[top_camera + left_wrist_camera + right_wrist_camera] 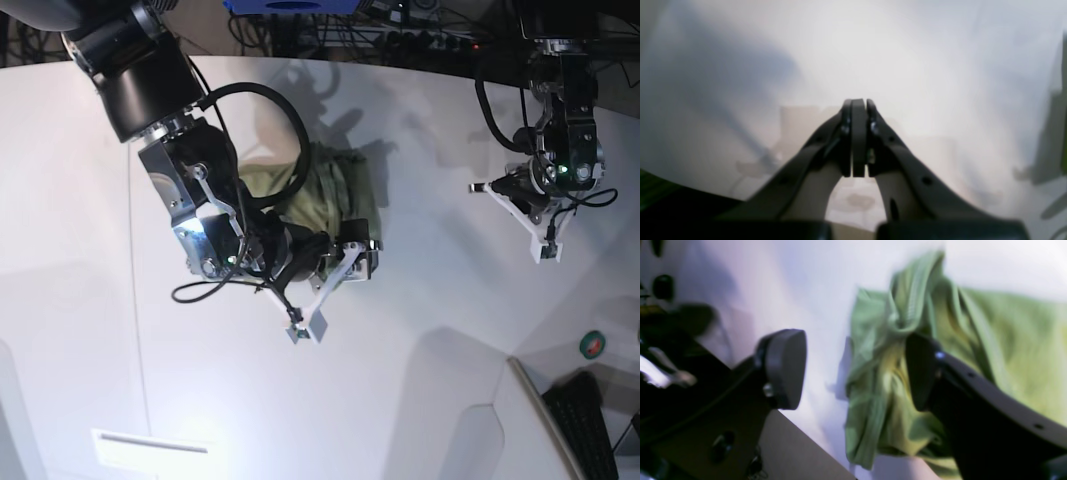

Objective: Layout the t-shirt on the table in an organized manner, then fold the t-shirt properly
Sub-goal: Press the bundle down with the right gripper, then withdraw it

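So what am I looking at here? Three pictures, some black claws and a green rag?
It is a robot with two arms working over a white table. One picture looks down from above; the other two come from small cameras on each wrist, looking along that arm's tool. The green thing is a t-shirt, lying bunched up, not yet spread out. The right tool stands open beside the shirt, one finger against the cloth, gripping nothing. The left tool is shut and empty, off to the side over bare table.
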Action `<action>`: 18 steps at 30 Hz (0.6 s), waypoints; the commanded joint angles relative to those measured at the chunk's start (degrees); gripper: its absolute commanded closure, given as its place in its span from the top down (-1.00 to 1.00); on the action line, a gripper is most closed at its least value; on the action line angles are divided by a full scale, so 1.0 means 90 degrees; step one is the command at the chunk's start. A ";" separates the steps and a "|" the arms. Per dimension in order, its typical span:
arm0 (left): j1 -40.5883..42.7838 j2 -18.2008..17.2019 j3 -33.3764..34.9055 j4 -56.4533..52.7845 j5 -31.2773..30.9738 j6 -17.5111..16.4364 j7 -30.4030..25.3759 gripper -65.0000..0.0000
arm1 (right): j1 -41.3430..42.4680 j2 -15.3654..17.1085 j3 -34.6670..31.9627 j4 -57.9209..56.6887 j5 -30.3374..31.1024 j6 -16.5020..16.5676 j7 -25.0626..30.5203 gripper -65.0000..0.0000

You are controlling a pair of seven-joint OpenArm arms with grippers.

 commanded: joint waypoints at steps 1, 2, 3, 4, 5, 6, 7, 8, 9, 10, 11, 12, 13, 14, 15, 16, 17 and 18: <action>-0.0030 -0.0084 -0.0164 0.0106 0.0010 -0.0012 -0.0077 -1.00 | 0.0121 -0.0066 0.0002 0.0110 0.0062 0.0050 0.0046 0.39; -0.0020 -0.0064 -0.0281 0.0086 0.0010 -0.0168 -0.0077 -1.00 | 0.0121 -0.0076 0.0002 0.0110 0.0062 0.0050 0.0046 0.39; -0.0020 -0.0054 -0.0437 0.0077 0.0010 -0.0412 -0.0077 -1.00 | 0.0121 -0.0076 0.0002 0.0120 0.0062 0.0050 0.0046 0.39; -0.0020 -0.0035 -0.0662 0.0077 0.0010 -0.0647 -0.0077 -1.00 | 0.0092 -0.0076 0.0002 0.0129 0.0062 0.0050 0.0086 0.39; -0.0020 -0.0025 -0.0945 0.0067 0.0010 -0.0871 -0.0077 -1.00 | 0.0082 -0.0047 0.0022 0.0149 0.0062 0.0050 0.0105 0.39; -0.0020 -0.0025 -0.1209 0.0067 0.0010 -0.1067 -0.0077 -1.00 | 0.0073 -0.0027 0.0031 0.0237 0.0062 0.0050 0.0105 0.39; -0.0020 -0.0025 -0.1521 0.0067 0.0010 -0.1301 -0.0077 -1.00 | 0.0024 0.0061 0.0041 0.0432 0.0062 0.0021 0.0105 0.39; -0.0011 -0.0025 -0.1824 0.0067 0.0010 -0.1516 -0.0077 -1.00 | -0.0094 0.0188 0.0080 0.0715 0.0062 0.0011 0.0134 0.38; 0.0019 -0.0035 -0.2147 0.0067 0.0010 -0.1692 -0.0077 -1.00 | -0.0211 0.0266 0.0237 0.1047 0.0062 0.0011 0.0212 0.29; 0.0048 -0.0054 -0.2410 0.0067 0.0010 -0.1848 -0.0087 -1.00 | -0.0328 0.0325 0.0393 0.1331 0.0062 0.0011 0.0281 0.18; 0.0058 -0.0064 -0.2684 0.0067 0.0010 -0.2005 -0.0087 -1.00 | -0.0426 0.0354 0.0549 0.1565 0.0053 0.0011 0.0291 0.03; 0.0068 -0.0074 -0.2928 0.0038 0.0010 -0.2171 -0.0087 -1.00 | -0.0504 0.0393 0.0725 0.1731 0.0053 0.0011 0.0281 -0.17; 0.0068 -0.0074 -0.3153 -0.0041 0.0010 -0.2337 -0.0087 -1.00 | -0.0553 0.0442 0.0881 0.1819 0.0043 0.0011 0.0242 -0.40; 0.0068 -0.0084 -0.3387 -0.0138 0.0020 -0.2483 -0.0087 -1.00 | -0.0572 0.0471 0.1008 0.1839 0.0043 0.0011 0.0222 -0.65; 0.0058 -0.0103 -0.3622 -0.0265 0.0020 -0.2581 -0.0087 -1.00 | -0.0572 0.0481 0.1057 0.1829 0.0043 0.0011 0.0164 -0.93; 0.0058 -0.0162 -0.3758 -0.0373 0.0020 -0.2649 -0.0087 -1.00 | -0.0562 0.0481 0.1038 0.1741 0.0043 0.0011 0.0105 -1.00; 0.0058 -0.0201 -0.3866 -0.0480 0.0020 -0.2708 -0.0087 -1.00 | -0.0562 0.0461 0.1028 0.1585 0.0043 0.0011 0.0056 -1.00; 0.0058 -0.0201 -0.3905 -0.0539 0.0020 -0.2747 -0.0087 -1.00 | -0.0562 0.0432 0.1028 0.1399 0.0043 0.0011 0.0066 -1.00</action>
